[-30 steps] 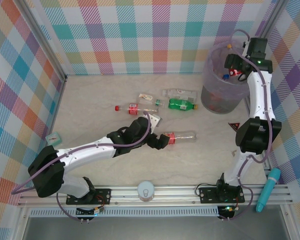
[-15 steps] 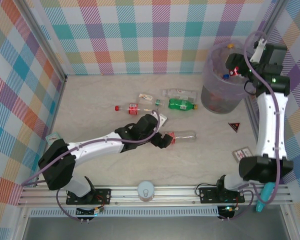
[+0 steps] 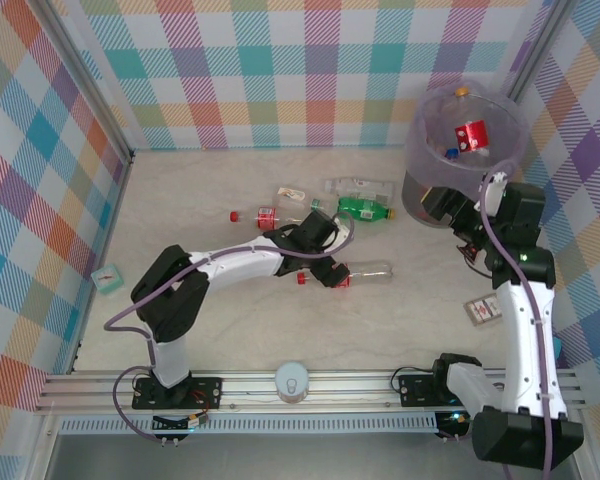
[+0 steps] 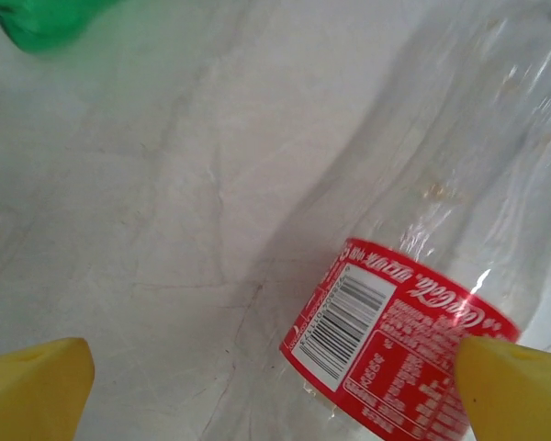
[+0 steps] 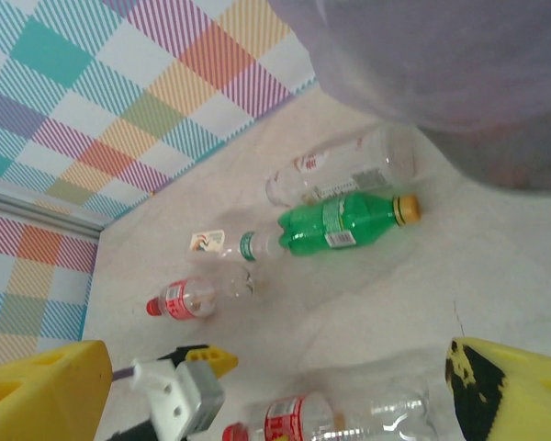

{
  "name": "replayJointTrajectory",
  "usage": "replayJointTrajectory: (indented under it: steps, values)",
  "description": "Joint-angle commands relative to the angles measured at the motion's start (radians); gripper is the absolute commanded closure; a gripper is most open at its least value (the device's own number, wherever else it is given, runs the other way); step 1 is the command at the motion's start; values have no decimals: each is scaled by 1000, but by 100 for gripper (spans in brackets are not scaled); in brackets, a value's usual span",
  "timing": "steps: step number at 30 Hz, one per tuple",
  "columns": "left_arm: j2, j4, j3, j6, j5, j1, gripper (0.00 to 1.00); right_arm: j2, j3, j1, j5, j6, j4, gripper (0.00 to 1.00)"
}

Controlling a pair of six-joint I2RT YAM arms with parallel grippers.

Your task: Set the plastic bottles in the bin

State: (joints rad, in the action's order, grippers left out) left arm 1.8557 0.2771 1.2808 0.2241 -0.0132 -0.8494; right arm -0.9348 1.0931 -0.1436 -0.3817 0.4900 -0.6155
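My left gripper (image 3: 325, 273) stands open over the neck end of a clear, red-labelled bottle (image 3: 368, 270) lying on the table. In the left wrist view that bottle's label (image 4: 395, 331) lies between my yellow fingertips (image 4: 32, 390), closer to the right one. My right gripper (image 3: 448, 208) is open and empty, high beside the bin (image 3: 420, 150), which holds a red-labelled bottle (image 3: 470, 133). On the table lie a green bottle (image 5: 349, 220), a clear bottle (image 5: 340, 165), a green-labelled clear one (image 5: 239, 246) and a red-capped one (image 5: 188, 296).
A teal cube (image 3: 107, 277) sits by the left wall. A white round knob (image 3: 293, 380) rests on the front rail. A small card (image 3: 483, 308) lies near my right arm. Plaid walls close in the left, back and right sides.
My right arm has swung from over the bin's rim to beside the bin, still open. My left arm has folded in, its gripper staying at the red-labelled bottle.
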Motion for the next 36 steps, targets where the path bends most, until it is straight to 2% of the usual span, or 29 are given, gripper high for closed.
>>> replayJointTrajectory:
  steps: [1,5,11,16,23,27,32,36]
  values:
    - [26,50,21,67,37,0,0,69,-11,4,-5,-5,-39,6]
    - [65,57,30,75,63,1,1,94,-29,4,-2,-36,-106,6]
    - [120,73,45,72,74,1,7,110,-94,4,3,3,-55,7]
    - [135,77,48,65,39,0,21,99,-141,4,-19,63,22,7]
    - [121,77,41,45,44,1,37,91,-203,4,-16,60,7,7]
    - [89,36,13,20,56,0,45,85,-283,4,-74,84,25,7]
    - [27,-24,-23,-21,41,0,46,94,-341,5,-125,112,56,6]
    - [-70,-96,-89,-94,-9,1,46,62,-356,15,-268,163,152,6]
